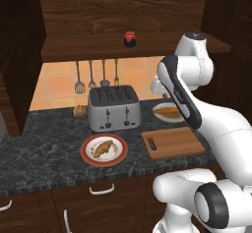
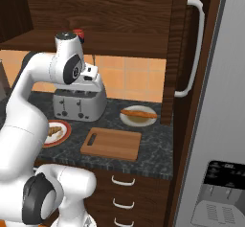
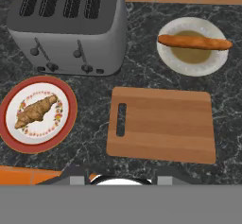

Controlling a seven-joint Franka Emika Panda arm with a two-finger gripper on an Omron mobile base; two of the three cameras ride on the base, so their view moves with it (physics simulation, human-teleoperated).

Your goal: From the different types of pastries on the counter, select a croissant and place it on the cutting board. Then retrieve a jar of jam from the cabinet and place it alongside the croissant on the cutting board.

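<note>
So: arm raised over the counter (image 1: 44,143), hand looking straight down on the worktop; gripper (image 3: 118,176) sits at the bottom edge of the hand view, just the finger tips (image 3: 75,176) visible, jaws open wide, holding nothing

Landmark = toaster (image 1: 113,107), grey four-slot, at the back of the counter

- croissant (image 1: 102,148): directly in front of the toaster on a round red-rimmed plate (image 1: 88,156), lying diagonally across the plate's middle, not touched by anything
- cutting board (image 1: 172,142): in front of and to the right of the toaster, flat on the counter, bare, dark slot handle on the end nearest the red plate; board and plate near each other but apart
- long orange-brown pastry (image 3: 194,42): right of the toaster, lying across a white plate (image 3: 210,64) behind the board
- small brown bun (image 1: 80,111): tucked against the toaster's left side near the wall, partly hidden
- jar of jam (image 1: 130,38): on the open shelf of the cabinet (image 1: 74,25), above the toaster, upright, red lid on
- utensils (image 1: 91,77) hang on the tiled wall behind the toaster, under the shelf

Right base view: arm's elbow in front of the toaster, tall grey fridge (image 2: 215,125) well right of it, white drawer handles (image 2: 123,180) below the counter
</note>
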